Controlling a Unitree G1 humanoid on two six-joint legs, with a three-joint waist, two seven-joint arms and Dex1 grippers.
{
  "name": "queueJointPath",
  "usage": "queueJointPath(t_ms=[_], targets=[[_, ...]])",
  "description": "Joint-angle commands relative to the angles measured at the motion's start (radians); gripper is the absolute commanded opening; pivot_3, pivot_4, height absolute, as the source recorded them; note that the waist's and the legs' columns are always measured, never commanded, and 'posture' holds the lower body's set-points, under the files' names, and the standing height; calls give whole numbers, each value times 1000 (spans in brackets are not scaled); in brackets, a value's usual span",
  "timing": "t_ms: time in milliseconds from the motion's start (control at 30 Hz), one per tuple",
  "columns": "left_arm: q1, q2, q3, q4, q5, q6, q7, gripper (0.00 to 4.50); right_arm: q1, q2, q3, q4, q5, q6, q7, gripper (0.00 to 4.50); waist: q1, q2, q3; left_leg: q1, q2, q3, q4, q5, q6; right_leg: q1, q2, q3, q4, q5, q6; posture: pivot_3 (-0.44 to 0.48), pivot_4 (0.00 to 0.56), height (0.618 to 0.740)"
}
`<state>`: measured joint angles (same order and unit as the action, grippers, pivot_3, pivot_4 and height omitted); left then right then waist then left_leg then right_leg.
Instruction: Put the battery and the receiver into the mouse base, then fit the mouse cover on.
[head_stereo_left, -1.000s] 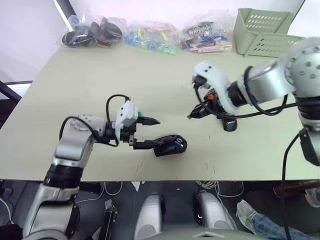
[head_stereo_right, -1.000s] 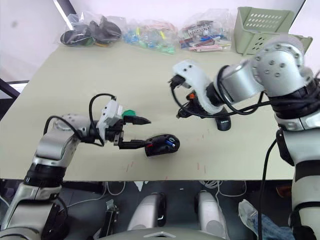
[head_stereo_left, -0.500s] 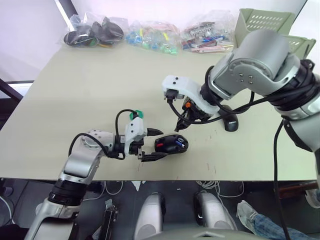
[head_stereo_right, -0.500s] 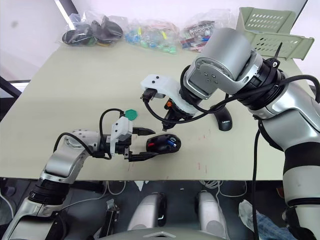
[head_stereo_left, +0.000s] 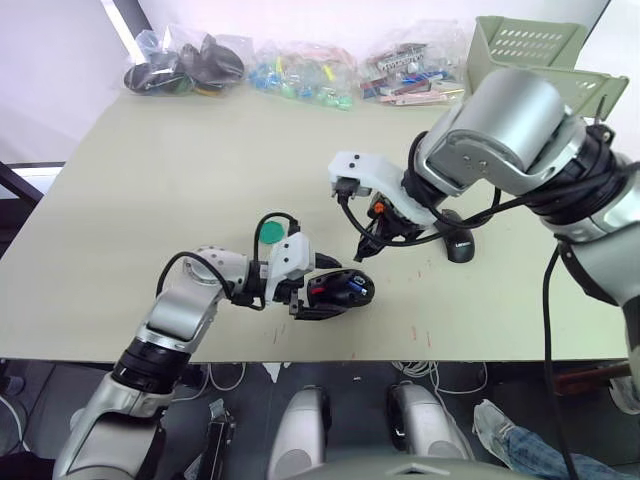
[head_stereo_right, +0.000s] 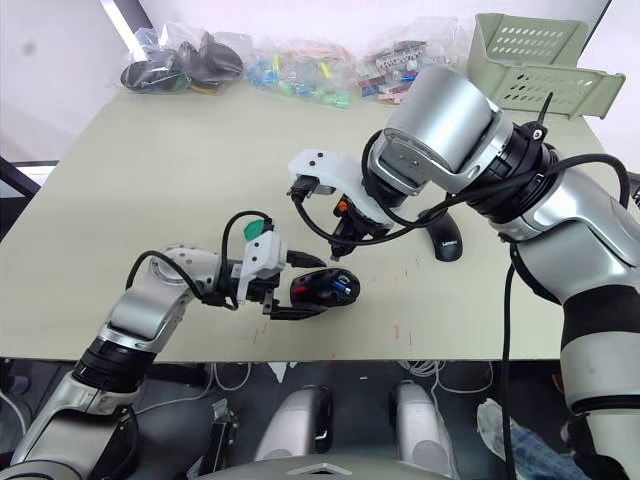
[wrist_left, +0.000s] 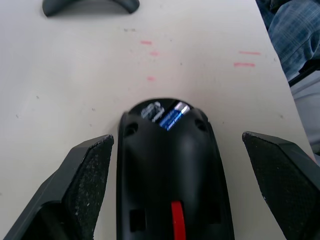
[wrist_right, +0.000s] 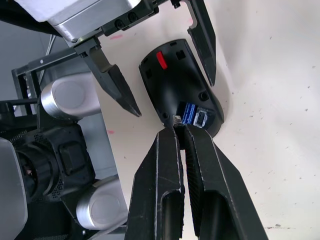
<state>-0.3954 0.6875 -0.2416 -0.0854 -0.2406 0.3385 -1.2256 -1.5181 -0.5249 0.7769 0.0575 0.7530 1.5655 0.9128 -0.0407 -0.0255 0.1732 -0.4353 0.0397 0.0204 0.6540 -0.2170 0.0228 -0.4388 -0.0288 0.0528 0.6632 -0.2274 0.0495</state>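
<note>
The black mouse base (head_stereo_left: 340, 291) lies near the table's front edge, with the blue battery (wrist_left: 172, 116) seated in its end compartment. My left gripper (head_stereo_left: 322, 288) is open, one finger on each side of the base (wrist_left: 170, 165). My right gripper (wrist_right: 179, 129) hovers well above the base's battery end and is shut on the receiver (wrist_right: 176, 118), a tiny silvery nub at its fingertips. In the head view the right gripper (head_stereo_left: 362, 256) comes in from the right. The glossy mouse cover (head_stereo_left: 458, 247) lies on the table to the right, behind the right arm.
A green scalloped disc (head_stereo_left: 268, 232) lies just behind my left gripper. Bags of parts (head_stereo_left: 300, 72) line the table's back edge, and a green basket (head_stereo_left: 520, 55) stands at the back right. The table's front edge runs just in front of the base.
My left gripper has slid forward until its open fingers straddle the mouse base. My right gripper has swung left from beside the cover to well above the base.
</note>
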Motion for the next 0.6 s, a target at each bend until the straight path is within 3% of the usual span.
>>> queueJointPath(t_ms=[33,600], targets=[[-24,-5,-8,12,22,-30,6,4398,-2,3,-45,-20,-12,17,11,0,0,0,0,0,0,0,0,0,0,0,0,0,0,0,0,0,150,740],[-25,-27,-36,40,60,-55,-1,4398,54,35,-53,15,-81,33,-24,0,0,0,0,0,0,0,0,0,0,0,0,0,0,0,0,0,150,740]])
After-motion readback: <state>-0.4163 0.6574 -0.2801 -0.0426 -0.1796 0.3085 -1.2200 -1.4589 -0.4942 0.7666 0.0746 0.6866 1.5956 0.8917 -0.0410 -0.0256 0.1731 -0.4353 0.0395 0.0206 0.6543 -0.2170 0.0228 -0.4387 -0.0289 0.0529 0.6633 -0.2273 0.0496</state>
